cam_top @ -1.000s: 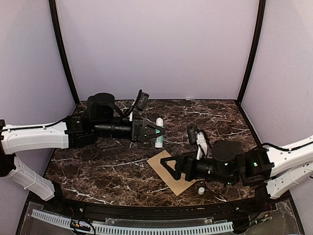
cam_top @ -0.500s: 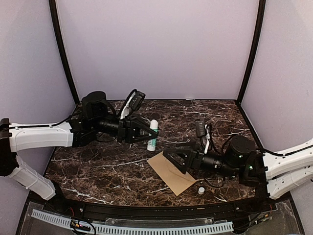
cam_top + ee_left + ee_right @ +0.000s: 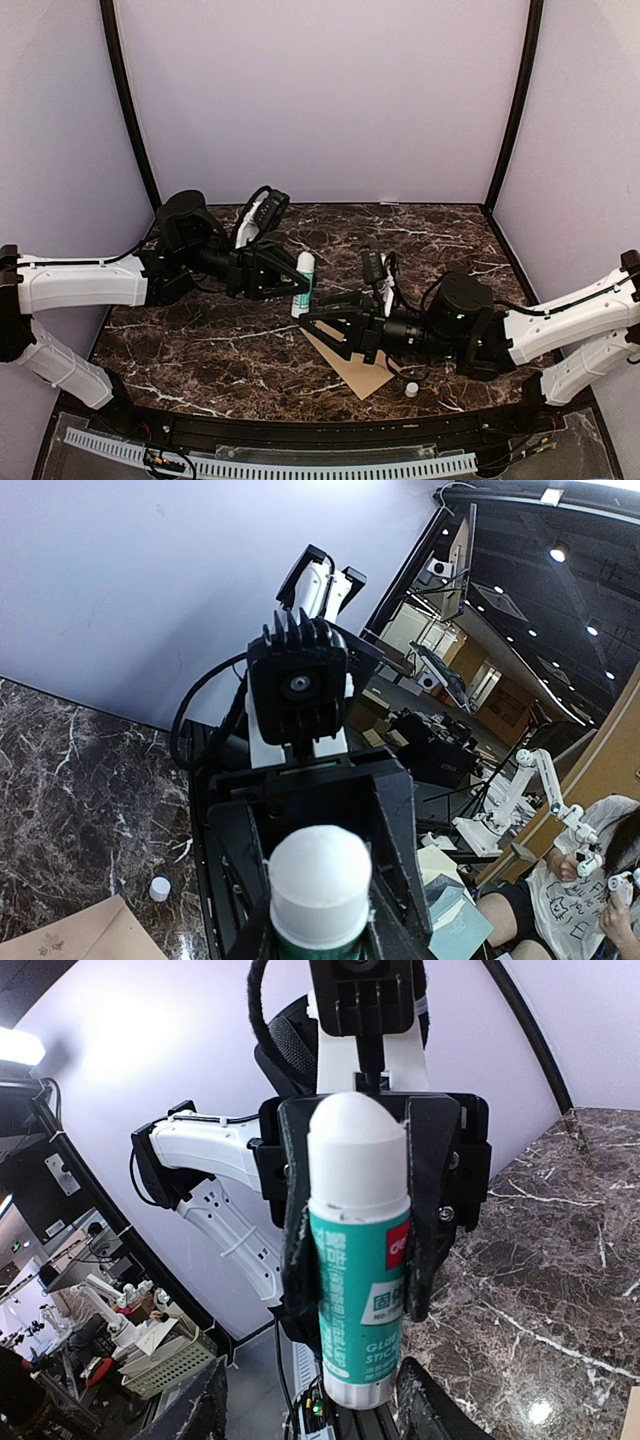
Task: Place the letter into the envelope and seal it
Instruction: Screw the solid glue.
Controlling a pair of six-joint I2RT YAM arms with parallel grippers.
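Note:
A glue stick (image 3: pixel 302 284) with a teal body and a white rounded end (image 3: pixel 320 875) is held above the table by my left gripper (image 3: pixel 293 284), whose fingers (image 3: pixel 296 1210) press on both sides of it. My right gripper (image 3: pixel 318 322) faces it from the right. Its jaws are open, one on either side of the stick's lower end (image 3: pixel 366 1385), and a gap shows on the left side. The kraft-brown envelope (image 3: pixel 362 372) lies flat on the marble table under the right gripper; its corner (image 3: pixel 70 935) shows a faint emblem. The letter is out of view.
A small white cap (image 3: pixel 411 388) lies on the table (image 3: pixel 200 340) just right of the envelope, also visible as a white cap (image 3: pixel 159 887) in the left wrist view. Purple walls close in the back and sides. Both arms meet over the middle of the table.
The left arm has carried the glue stick forward, upright. The right gripper swung from over the envelope up to the stick, and its jaws have narrowed.

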